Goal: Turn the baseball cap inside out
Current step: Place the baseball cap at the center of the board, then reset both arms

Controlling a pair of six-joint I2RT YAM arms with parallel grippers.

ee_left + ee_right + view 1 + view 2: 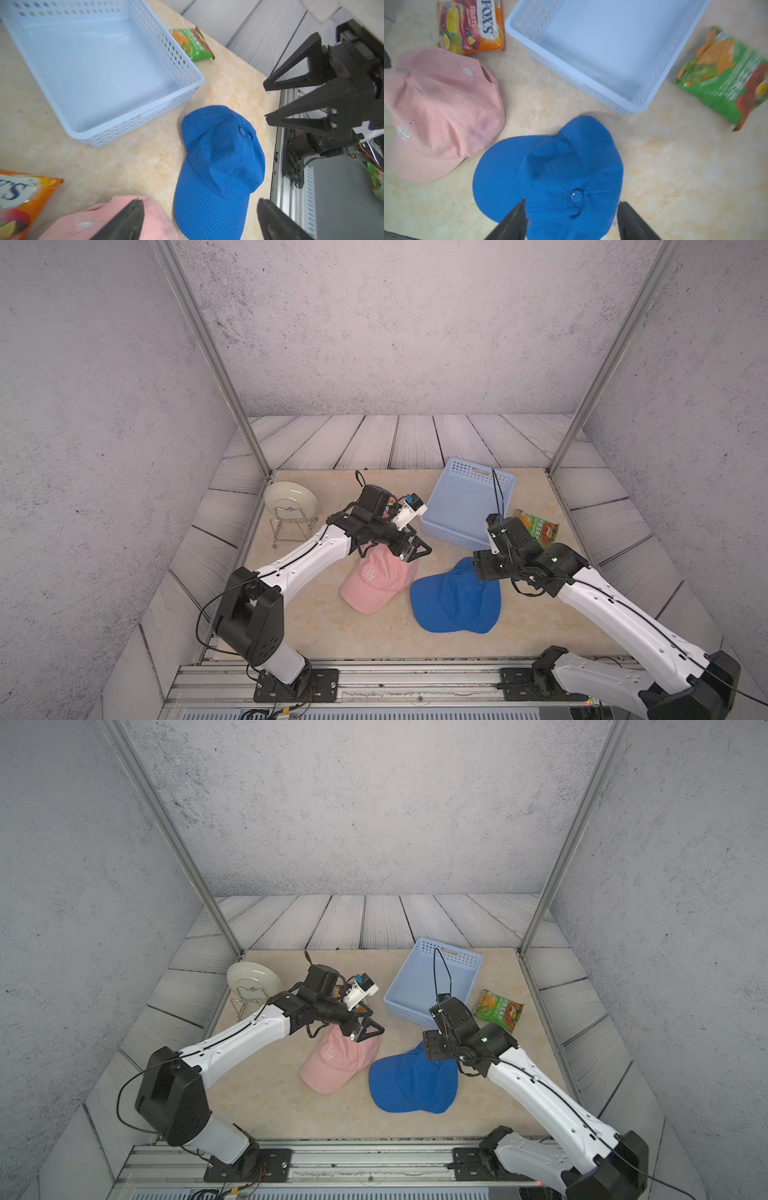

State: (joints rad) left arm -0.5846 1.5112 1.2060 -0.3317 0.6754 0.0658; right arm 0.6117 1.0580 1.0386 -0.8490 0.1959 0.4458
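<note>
Two caps on the table, right side out.
Near the basket lies the blue cap, the pink cap just beside it; the right gripper hangs over the blue, the left gripper over the pink, both wide open, likely to grab.

Grey speckled walls, plank floor
</note>
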